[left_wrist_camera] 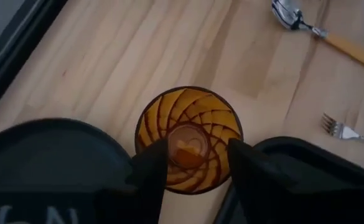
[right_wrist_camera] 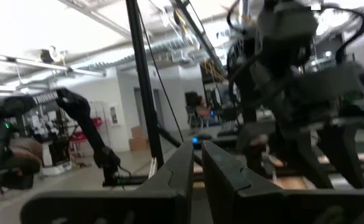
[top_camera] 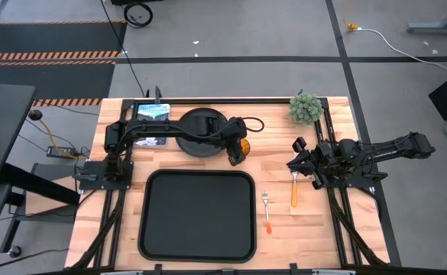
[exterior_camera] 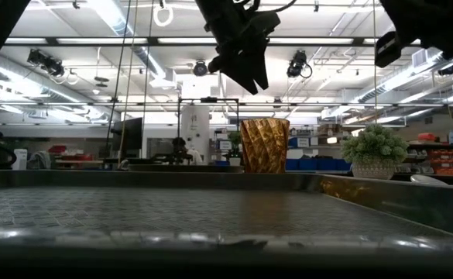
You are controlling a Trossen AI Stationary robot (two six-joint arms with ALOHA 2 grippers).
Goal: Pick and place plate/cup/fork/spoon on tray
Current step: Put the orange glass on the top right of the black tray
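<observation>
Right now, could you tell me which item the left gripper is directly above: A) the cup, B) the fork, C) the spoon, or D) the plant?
A: the left wrist view looks straight down into the cup between the left gripper fingers, and the low view shows the gripper above the cup's rim, open and not yet around it.

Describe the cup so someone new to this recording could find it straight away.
Start at the big black rectangular tray in the middle of the table. Just beyond its far right corner, beside the round black plate, stands the cup, with the left hand hovering over it, fingers open. It is the only translucent amber piece, ribbed in a swirl; the fork and spoon lie flat, farther right.
</observation>
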